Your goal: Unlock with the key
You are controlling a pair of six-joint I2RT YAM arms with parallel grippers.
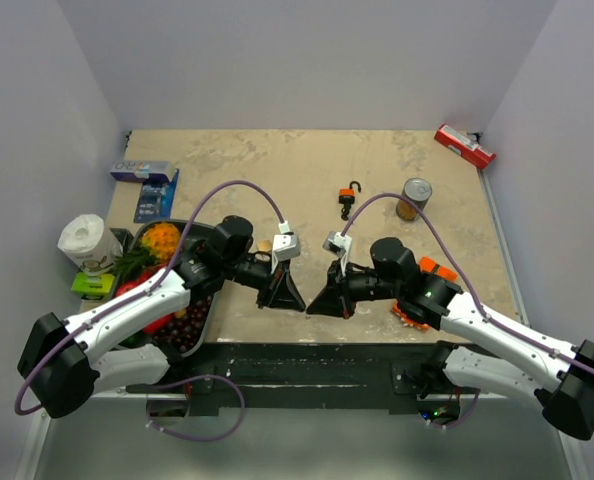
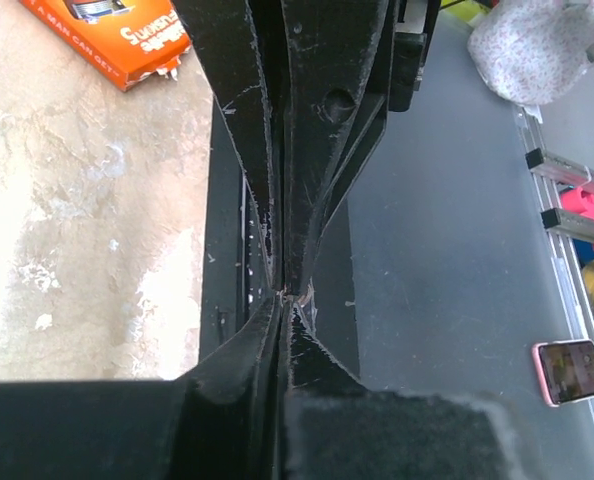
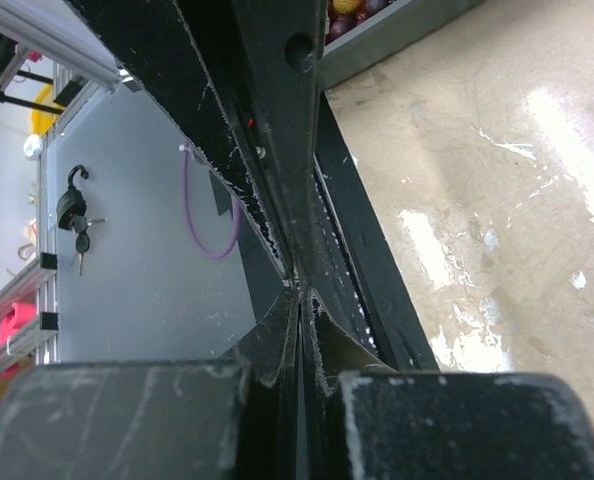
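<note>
The orange padlock (image 1: 350,195) with a black shackle lies on the table, well beyond both arms. A small dark piece (image 1: 344,211) touches its near end. My left gripper (image 1: 299,303) (image 2: 282,298) and right gripper (image 1: 314,306) (image 3: 302,290) point at each other along the table's front edge, tip to tip. Both are shut, with a small thin thing, likely the key, held between their tips.
A tin can (image 1: 413,198) stands right of the padlock and a red box (image 1: 465,146) (image 2: 107,30) lies at the back right. At the left are a blue box (image 1: 147,185), a paper roll (image 1: 85,240) and a food tray (image 1: 192,330). A dark lock with keys (image 3: 74,215) lies below the table.
</note>
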